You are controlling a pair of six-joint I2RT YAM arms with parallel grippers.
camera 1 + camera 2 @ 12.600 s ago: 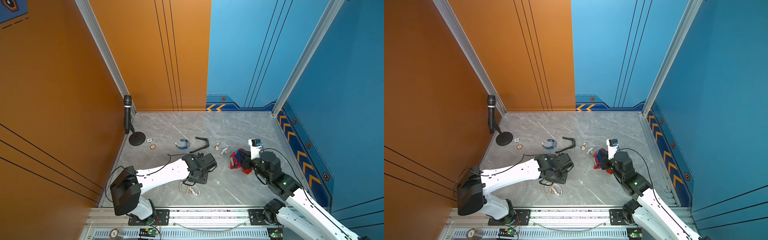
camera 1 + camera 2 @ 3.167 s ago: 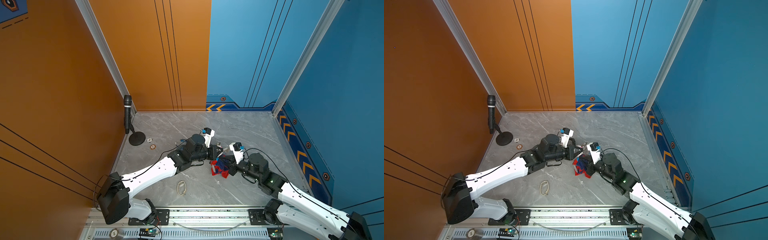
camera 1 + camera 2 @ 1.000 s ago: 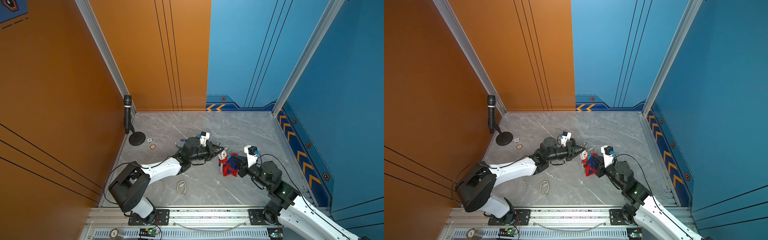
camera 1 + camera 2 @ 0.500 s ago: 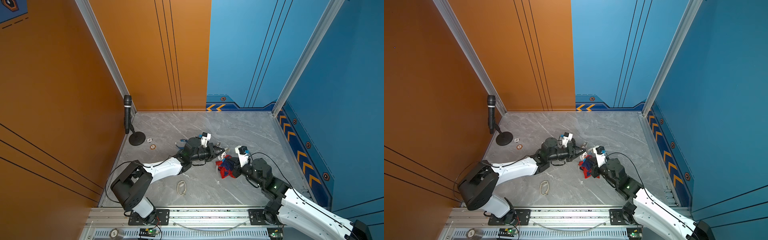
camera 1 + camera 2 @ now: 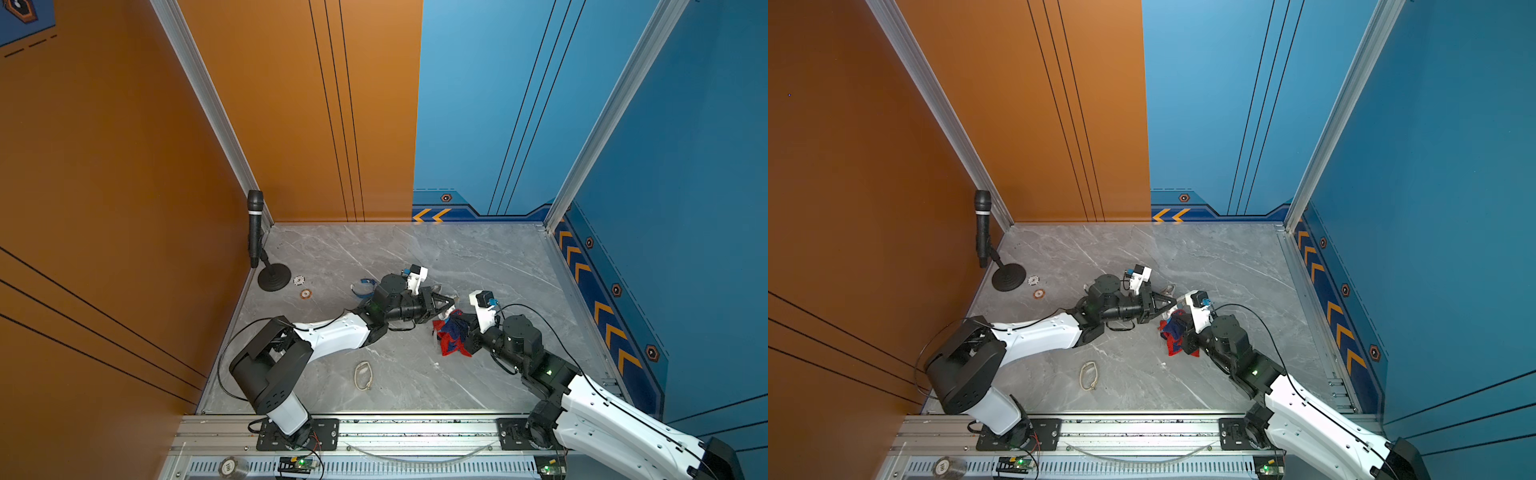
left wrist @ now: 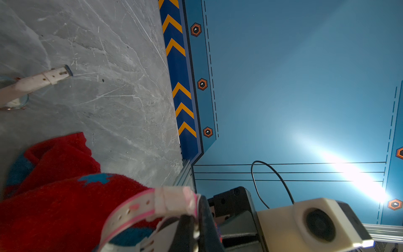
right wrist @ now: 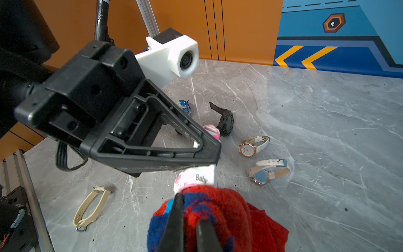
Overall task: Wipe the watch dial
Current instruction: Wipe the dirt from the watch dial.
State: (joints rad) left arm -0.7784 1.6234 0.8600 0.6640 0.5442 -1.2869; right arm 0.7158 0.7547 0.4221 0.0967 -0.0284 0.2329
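Note:
My left gripper [image 5: 451,300] [image 7: 210,150] is shut on a pink-and-white watch [image 7: 196,177] with "Baby" printed on it, held well above the grey floor. Its holed strap [image 6: 139,207] curls beside the left fingers [image 6: 192,227]. My right gripper [image 7: 192,209] is shut on a red-and-blue cloth [image 7: 229,216] [image 5: 451,338] [image 5: 1173,332]. The bunched cloth presses against the watch from below the left gripper's tip. The cloth [image 6: 54,196] covers the dial, so I cannot see its face.
Other watches lie close behind: a black one [image 7: 225,122], a white rose-gold one [image 7: 250,147], one with a blue dial [image 7: 265,172], and a blue band [image 5: 365,286]. A beige strap [image 5: 363,376] lies nearer the rail. A microphone stand [image 5: 272,278] and two small discs [image 5: 306,294] sit at the left wall.
Over the last second my right gripper carried the cloth leftward onto the watch. The left gripper has stayed nearly still with the watch in it.

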